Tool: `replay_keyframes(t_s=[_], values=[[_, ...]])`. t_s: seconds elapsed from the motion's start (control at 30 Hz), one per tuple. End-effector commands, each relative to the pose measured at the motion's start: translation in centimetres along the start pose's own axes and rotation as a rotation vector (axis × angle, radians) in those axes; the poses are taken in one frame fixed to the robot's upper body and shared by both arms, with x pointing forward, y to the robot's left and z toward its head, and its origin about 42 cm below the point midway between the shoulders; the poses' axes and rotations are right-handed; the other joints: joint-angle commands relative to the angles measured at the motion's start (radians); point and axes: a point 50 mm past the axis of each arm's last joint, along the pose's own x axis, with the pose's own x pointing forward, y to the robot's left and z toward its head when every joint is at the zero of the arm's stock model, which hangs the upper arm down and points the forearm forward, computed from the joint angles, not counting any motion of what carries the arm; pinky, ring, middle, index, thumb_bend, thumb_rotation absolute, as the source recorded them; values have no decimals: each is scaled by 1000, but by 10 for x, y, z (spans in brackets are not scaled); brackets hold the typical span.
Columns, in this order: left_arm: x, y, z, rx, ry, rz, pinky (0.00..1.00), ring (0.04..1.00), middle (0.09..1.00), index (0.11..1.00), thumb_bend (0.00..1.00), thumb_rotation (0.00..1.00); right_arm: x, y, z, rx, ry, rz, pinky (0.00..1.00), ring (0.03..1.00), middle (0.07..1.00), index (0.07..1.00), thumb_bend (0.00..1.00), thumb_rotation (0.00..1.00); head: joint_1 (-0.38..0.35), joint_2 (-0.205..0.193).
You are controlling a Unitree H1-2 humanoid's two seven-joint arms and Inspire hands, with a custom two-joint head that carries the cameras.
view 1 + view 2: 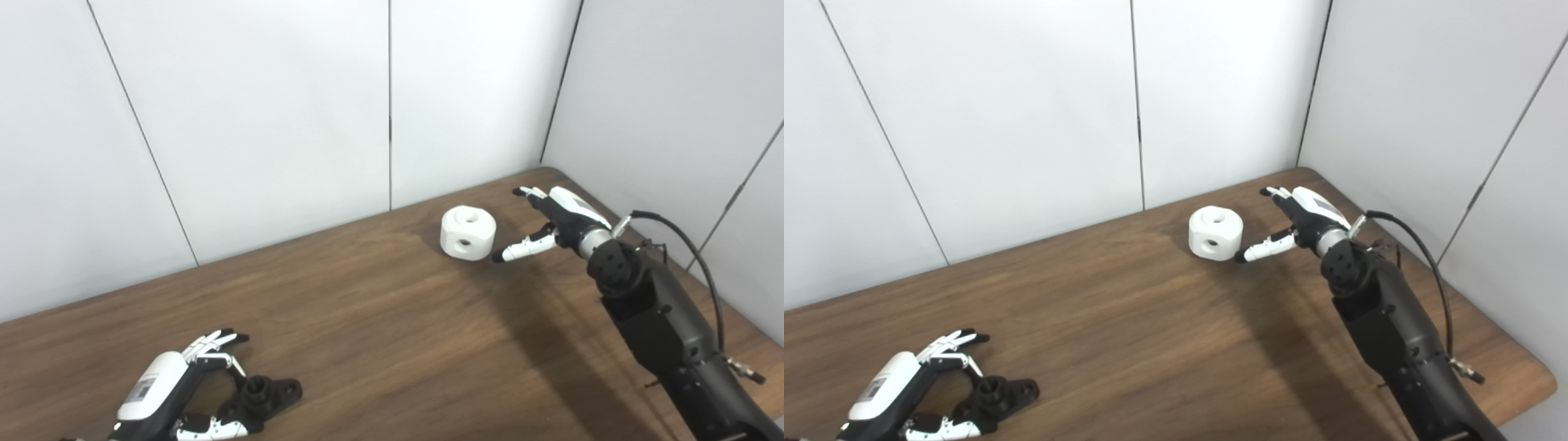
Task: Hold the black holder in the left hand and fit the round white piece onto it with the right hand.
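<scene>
Round white piece (468,233) sits on the wooden desk (380,331) near the far right corner, holes on top and side. Right robot hand (554,223) just beside it, spread, holding nothing; thumb tip close to the piece, can't tell if touching. Black holder (264,395) lies near the front left, w/ the left robot hand (184,392) gripping it between thumb and bent index finger. White wall panels (275,110) behind. Right eye view shows the desk's rounded right corner; left eye view cuts it off.
</scene>
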Motion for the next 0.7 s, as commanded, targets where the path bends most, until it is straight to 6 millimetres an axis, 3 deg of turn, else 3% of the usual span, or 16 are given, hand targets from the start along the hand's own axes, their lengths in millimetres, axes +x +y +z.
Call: replay_keyframes(t_s=[0.0,0.67], values=[[-35,-27,-25,58,125,-203,926,935,871,485,521,48,7,-19,16,-2,-49,-86,707,944,1000,951,998,448,-1,2],[-36,-27,-14,51,122,-202,921,935,868,485,521,46,32,16,34,-3,-52,-47,737,927,988,915,983,426,22,11]])
